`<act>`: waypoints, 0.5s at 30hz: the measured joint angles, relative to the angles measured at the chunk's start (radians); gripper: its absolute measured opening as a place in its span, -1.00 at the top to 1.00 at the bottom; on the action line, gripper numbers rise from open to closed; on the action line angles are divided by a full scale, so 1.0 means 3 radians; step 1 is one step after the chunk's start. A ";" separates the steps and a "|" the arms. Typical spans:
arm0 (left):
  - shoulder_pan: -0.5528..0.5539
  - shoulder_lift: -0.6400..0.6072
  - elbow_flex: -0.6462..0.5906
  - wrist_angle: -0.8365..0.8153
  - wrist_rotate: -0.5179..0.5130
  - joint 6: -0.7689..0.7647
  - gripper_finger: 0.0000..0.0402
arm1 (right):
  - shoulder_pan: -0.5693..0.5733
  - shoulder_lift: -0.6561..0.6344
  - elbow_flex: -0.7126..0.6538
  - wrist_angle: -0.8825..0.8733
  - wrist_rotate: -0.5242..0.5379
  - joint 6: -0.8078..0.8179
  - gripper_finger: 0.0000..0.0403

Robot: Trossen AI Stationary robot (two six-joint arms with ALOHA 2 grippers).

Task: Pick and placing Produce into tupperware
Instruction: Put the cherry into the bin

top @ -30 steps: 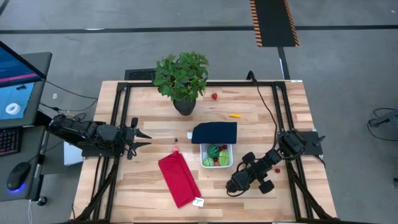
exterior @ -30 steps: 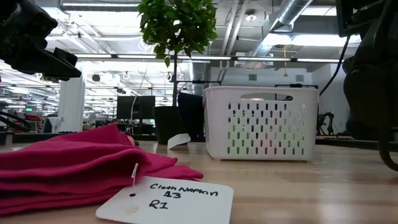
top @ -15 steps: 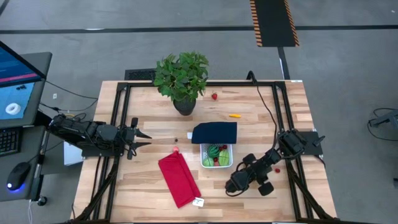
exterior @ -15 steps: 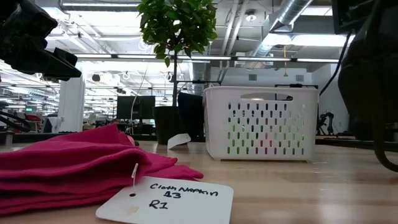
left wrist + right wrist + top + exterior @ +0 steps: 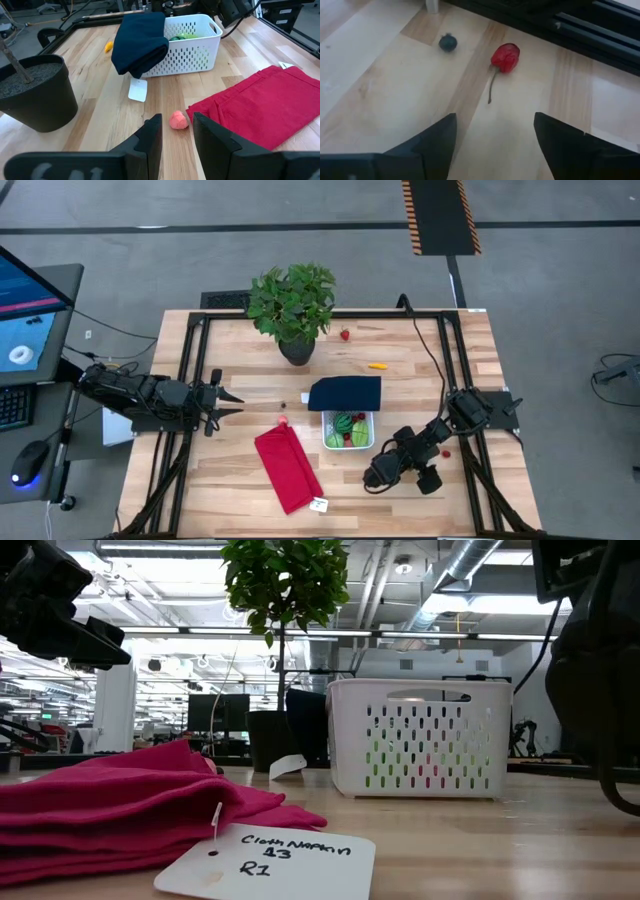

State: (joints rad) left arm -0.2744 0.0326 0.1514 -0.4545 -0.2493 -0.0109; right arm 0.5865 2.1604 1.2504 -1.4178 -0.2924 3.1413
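The white perforated tupperware (image 5: 348,430) stands mid-table with green, striped and red produce inside (image 5: 181,36). Loose produce lies on the wood: a strawberry (image 5: 345,335), an orange piece (image 5: 377,365), and a small pink-red piece (image 5: 178,120) just ahead of my left gripper (image 5: 177,137), which is open at the table's left. My right gripper (image 5: 492,145) is open at the near right, low over the table. A red cherry with a stem (image 5: 505,56) and a dark berry (image 5: 448,43) lie ahead of its fingers, untouched.
A dark navy folded cloth (image 5: 345,392) leans on the tupperware's far side. A red cloth (image 5: 288,468) with a paper tag (image 5: 268,862) lies near the front edge. A potted plant (image 5: 293,305) stands at the back. Black frame rails (image 5: 452,370) border the table.
My right arm has shifted slightly at the table's near right. My left arm, the tupperware and the cloths have stayed where they were.
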 joint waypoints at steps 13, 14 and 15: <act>0.0001 0.0000 0.0001 0.0000 0.0000 0.0000 0.50 | 0.0006 0.0000 -0.0113 -0.0004 -0.0168 0.0000 -0.45; 0.0000 0.0000 0.0000 -0.0001 0.0000 0.0000 0.50 | 0.0006 0.0000 -0.0124 0.0018 -0.0170 0.0000 -0.45; 0.0001 0.0000 0.0000 -0.0001 0.0000 0.0000 0.50 | 0.0006 0.0000 -0.0138 0.0041 -0.0170 0.0000 -0.45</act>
State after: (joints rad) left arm -0.2741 0.0326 0.1513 -0.4549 -0.2493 -0.0109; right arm 0.5884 2.1605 1.2089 -1.4056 -0.3433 3.1414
